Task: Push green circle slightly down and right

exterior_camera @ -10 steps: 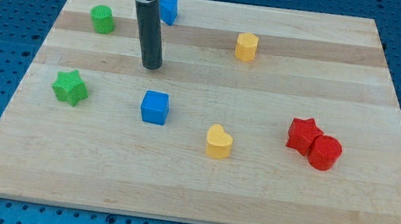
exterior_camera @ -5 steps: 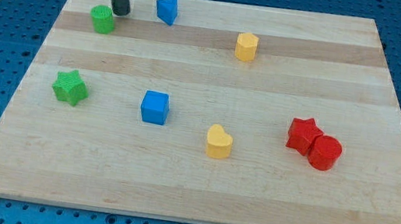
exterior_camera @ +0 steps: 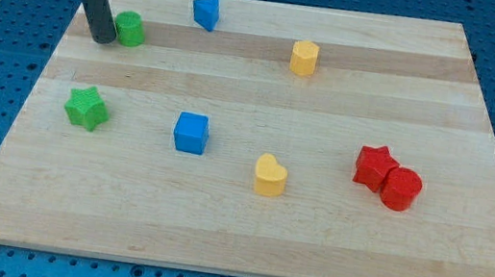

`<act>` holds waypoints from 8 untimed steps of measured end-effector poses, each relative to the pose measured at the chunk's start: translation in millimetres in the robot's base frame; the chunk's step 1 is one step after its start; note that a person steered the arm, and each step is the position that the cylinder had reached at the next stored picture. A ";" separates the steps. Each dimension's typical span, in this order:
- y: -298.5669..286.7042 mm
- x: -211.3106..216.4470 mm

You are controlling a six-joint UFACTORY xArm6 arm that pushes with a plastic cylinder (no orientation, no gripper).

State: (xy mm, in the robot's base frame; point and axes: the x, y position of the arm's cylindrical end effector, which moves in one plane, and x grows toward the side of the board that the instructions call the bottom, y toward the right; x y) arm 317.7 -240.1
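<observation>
Green circle at the far left of the wooden board, with my tip set against its left side.

No gripper is fitted, so nothing is held or clamped; the dark rod is only planted on the board, its end touching or just beside the circle's left edge. The push down and to the right is judged barely begun: the circle sits close to the far-left corner, and the rest of the short shove is left to do. Eight blocks are counted: two green (circle, green star), two blue (blue cube, blue wedge), two yellow (yellow heart, yellow hexagon), two red (red star, red cylinder, touching).
</observation>
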 end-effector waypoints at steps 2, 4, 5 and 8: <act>-1.7 -1.2; -46.1 -6.8; -25.9 -41.8; 80.0 -21.2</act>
State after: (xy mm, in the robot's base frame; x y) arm 296.4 -160.1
